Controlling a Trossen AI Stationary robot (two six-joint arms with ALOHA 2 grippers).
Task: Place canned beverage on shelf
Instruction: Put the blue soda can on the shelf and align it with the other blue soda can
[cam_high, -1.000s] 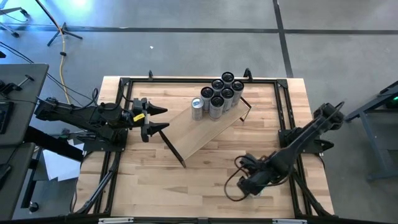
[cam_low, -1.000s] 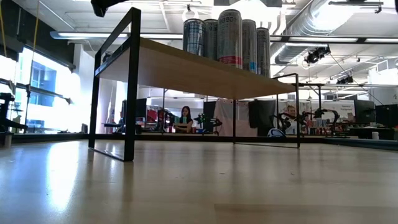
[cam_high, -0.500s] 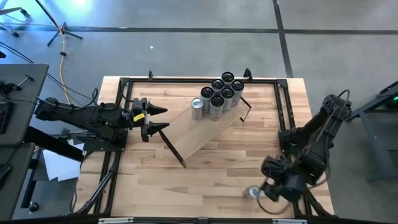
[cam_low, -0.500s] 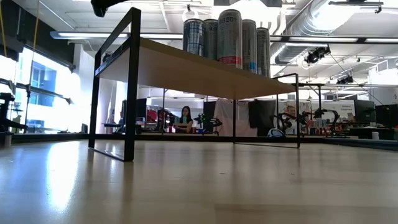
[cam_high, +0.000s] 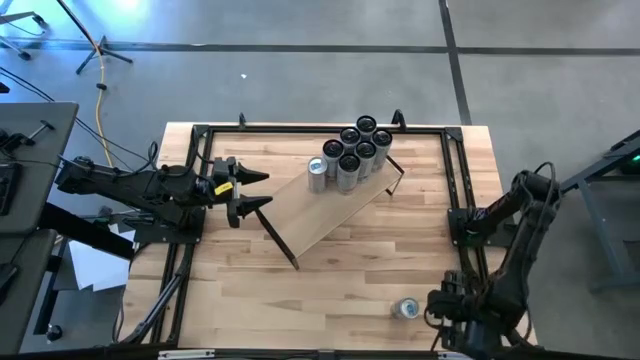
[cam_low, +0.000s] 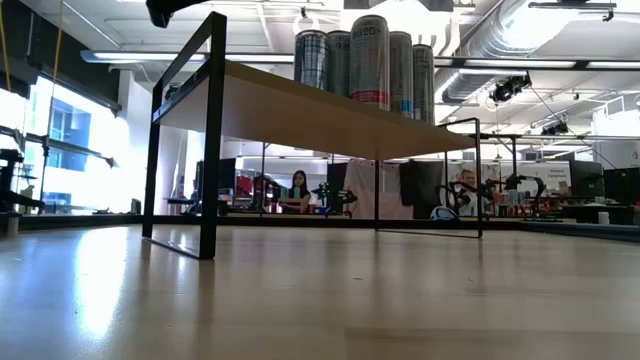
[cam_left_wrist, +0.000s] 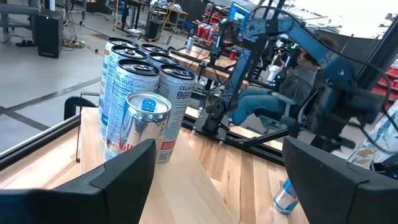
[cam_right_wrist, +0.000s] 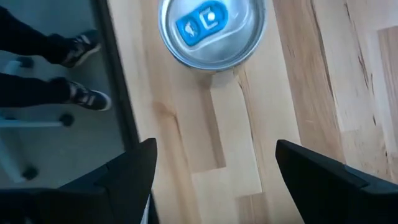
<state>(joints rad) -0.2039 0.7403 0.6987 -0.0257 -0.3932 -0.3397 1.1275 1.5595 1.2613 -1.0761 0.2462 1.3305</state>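
Observation:
A silver can (cam_high: 406, 309) with a blue tab stands upright on the tabletop at the near right; its top (cam_right_wrist: 211, 28) also shows in the right wrist view. My right gripper (cam_high: 445, 308) hovers open beside it, toward the table's right edge, pointing steeply down and touching nothing. The pale wood shelf (cam_high: 335, 205) stands slantwise mid-table on black brackets. Several cans (cam_high: 352, 152) stand clustered on its far right end (cam_left_wrist: 140, 106). My left gripper (cam_high: 258, 192) waits open and level at the shelf's left end.
A black frame rail (cam_high: 462, 215) runs along the table's right side, next to my right arm. Past the table's near edge (cam_right_wrist: 115, 74), a person's shoes (cam_right_wrist: 78, 93) show on the floor. Bare tabletop (cam_high: 330, 290) lies between the shelf and the near edge.
My right gripper has swung from over the near middle of the table toward the right and near edges, rolling as it went, and stayed open. The lone can, hidden under it a second ago, has come into view standing upright.

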